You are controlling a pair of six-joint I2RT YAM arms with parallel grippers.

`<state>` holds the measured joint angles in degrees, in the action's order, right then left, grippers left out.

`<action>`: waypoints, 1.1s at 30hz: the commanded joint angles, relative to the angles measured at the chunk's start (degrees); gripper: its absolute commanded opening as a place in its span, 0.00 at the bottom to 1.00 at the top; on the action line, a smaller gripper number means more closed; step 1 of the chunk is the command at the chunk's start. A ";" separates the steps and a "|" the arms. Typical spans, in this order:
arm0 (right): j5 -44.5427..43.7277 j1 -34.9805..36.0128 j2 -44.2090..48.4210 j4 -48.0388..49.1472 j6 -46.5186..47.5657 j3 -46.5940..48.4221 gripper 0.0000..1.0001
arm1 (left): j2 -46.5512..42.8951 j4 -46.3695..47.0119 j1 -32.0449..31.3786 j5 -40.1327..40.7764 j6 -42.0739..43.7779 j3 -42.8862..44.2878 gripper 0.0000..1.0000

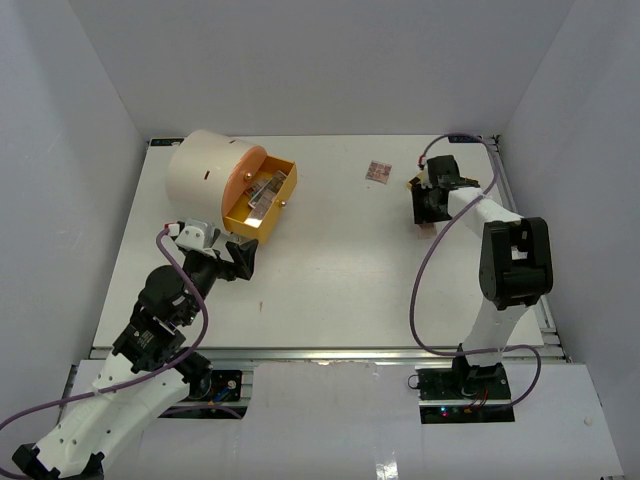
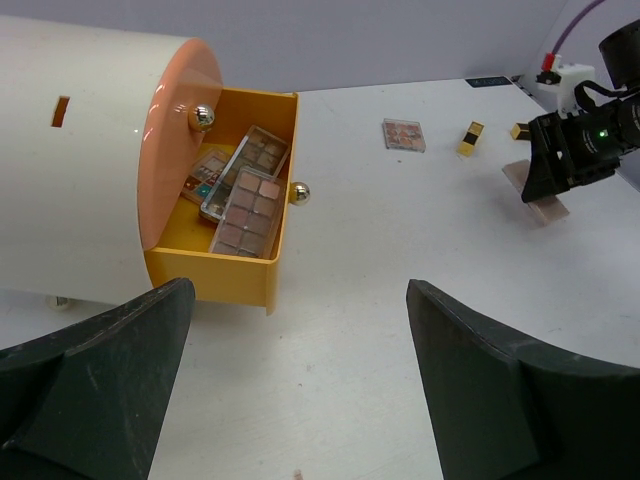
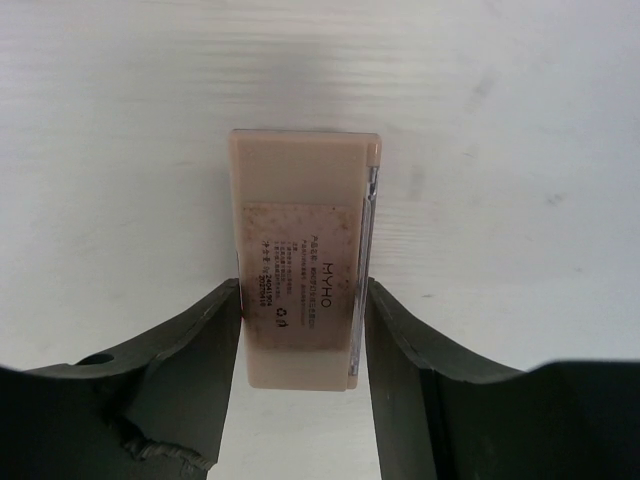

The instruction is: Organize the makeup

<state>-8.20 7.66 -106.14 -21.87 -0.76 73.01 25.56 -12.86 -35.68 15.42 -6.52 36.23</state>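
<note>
My right gripper (image 3: 302,290) is shut on a pink-beige eyeshadow palette (image 3: 300,200), label side up, its fingers pressed on the two long sides. It works at the far right of the table (image 1: 428,210). In the left wrist view the palette (image 2: 541,203) hangs tilted under it. A small palette (image 1: 378,171) and a gold-black lipstick tube (image 2: 470,138) lie on the table near it. Several palettes (image 2: 250,200) lie in the open yellow drawer (image 1: 240,218). My left gripper (image 1: 243,257) is open and empty just in front of the drawer (image 2: 300,290).
The big cream cylinder (image 1: 205,175) with the orange drawer front (image 2: 175,150) stands at the back left. Another small gold-black item (image 2: 518,130) lies by the right gripper. White walls close in the table on three sides.
</note>
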 commanded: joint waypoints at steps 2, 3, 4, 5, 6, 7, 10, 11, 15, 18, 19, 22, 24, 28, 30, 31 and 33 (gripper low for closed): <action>7.66 13.17 9.39 6.63 23.41 2.25 0.08 | -0.81 0.56 0.70 0.21 -0.42 -0.06 0.98; 7.68 15.49 9.70 6.19 26.82 3.29 0.08 | -1.07 0.56 0.70 0.44 -0.42 -0.12 0.98; 7.67 17.06 9.63 4.83 29.36 4.26 0.08 | -1.22 0.56 0.70 0.67 -0.42 -0.19 0.98; 7.44 19.93 9.44 4.31 33.95 6.25 0.08 | -1.68 0.60 0.75 1.41 -0.42 -0.19 0.98; 7.29 22.64 9.25 3.76 38.42 8.18 0.08 | -2.14 0.65 0.79 2.14 -0.42 -0.20 0.98; 7.64 24.27 8.99 2.79 42.13 9.74 0.08 | -2.62 0.67 0.80 2.77 -0.42 -0.30 0.98; 9.68 29.58 7.98 -2.38 57.75 15.71 0.08 | -5.12 1.24 0.95 4.90 -0.35 -0.87 0.98; 10.55 30.89 7.58 -4.82 62.89 17.38 0.08 | -5.98 1.39 0.97 5.82 -0.29 -1.07 0.98; 11.41 34.11 7.18 -6.24 78.54 21.05 0.08 | -8.84 1.98 1.11 8.85 -0.19 -1.62 0.98; 11.72 35.57 6.38 -5.07 89.53 22.64 0.08 | -10.09 2.24 1.52 10.02 -0.02 -1.82 0.98; 11.72 36.13 6.07 -4.41 93.92 22.54 0.08 | -10.41 2.31 1.73 10.30 0.02 -1.86 0.98; 8.83 39.07 5.18 2.29 101.78 20.67 0.08 | -10.80 2.24 2.20 10.69 -0.07 -1.95 0.98; 6.15 40.55 2.61 5.02 105.04 21.56 0.08 | -10.97 2.32 2.42 10.86 -0.07 -1.95 0.98; 3.33 42.86 -2.45 7.05 110.47 27.22 0.08 | -11.23 2.32 2.75 11.03 -0.06 -1.95 0.98; 2.82 43.73 -4.96 7.55 111.02 30.67 0.08 | -11.27 2.32 3.00 11.03 0.02 -1.95 0.98; 2.65 44.07 -5.61 7.67 111.25 31.64 0.08 | -11.42 2.32 3.08 11.02 0.03 -1.95 0.98; 2.43 44.73 -7.50 8.31 111.33 33.67 0.08 | -11.62 2.40 3.29 10.86 0.11 -1.95 0.98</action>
<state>-3.63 51.07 -112.43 -18.80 105.55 100.49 14.54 -11.26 -33.08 25.79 -6.49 34.55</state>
